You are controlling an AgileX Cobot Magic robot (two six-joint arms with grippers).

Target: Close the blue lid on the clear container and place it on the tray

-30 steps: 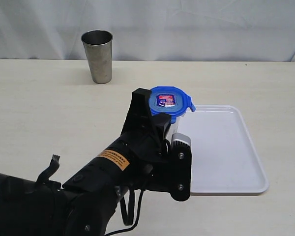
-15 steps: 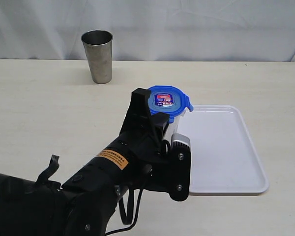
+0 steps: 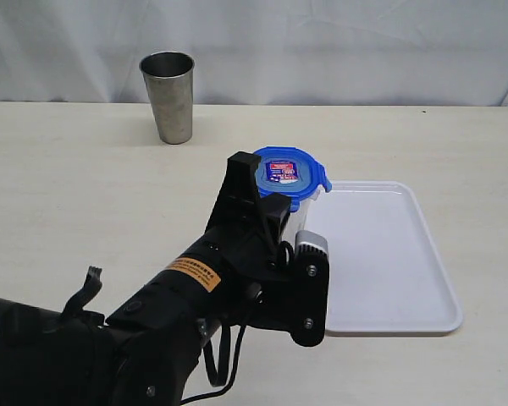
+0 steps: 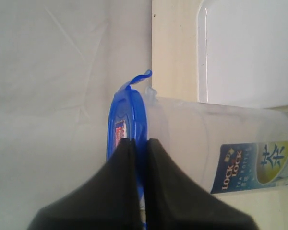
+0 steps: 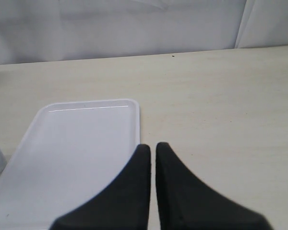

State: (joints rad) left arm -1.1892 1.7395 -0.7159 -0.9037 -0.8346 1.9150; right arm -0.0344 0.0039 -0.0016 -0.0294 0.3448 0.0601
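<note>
The blue lid (image 3: 289,173) sits on top of the clear container (image 3: 309,210), which stands upright on the table just left of the tray (image 3: 381,254). My left gripper (image 3: 261,188) is shut on the lid's near-left rim. In the left wrist view the black fingers (image 4: 110,191) pinch the blue lid (image 4: 129,108) edge-on, with the clear container (image 4: 192,139) and its blue-and-yellow label (image 4: 254,165) beside them; one snap tab (image 4: 140,76) sticks up. My right gripper (image 5: 152,145) is shut on nothing, hovering by the white tray (image 5: 77,143).
A grey steel cup (image 3: 168,96) stands at the back left of the beige table (image 3: 85,186). A white curtain closes off the far side. My left arm (image 3: 178,304) hides the container's lower left.
The left gripper and the lid have shifted very slightly to the left. The right gripper shows no earlier view.
</note>
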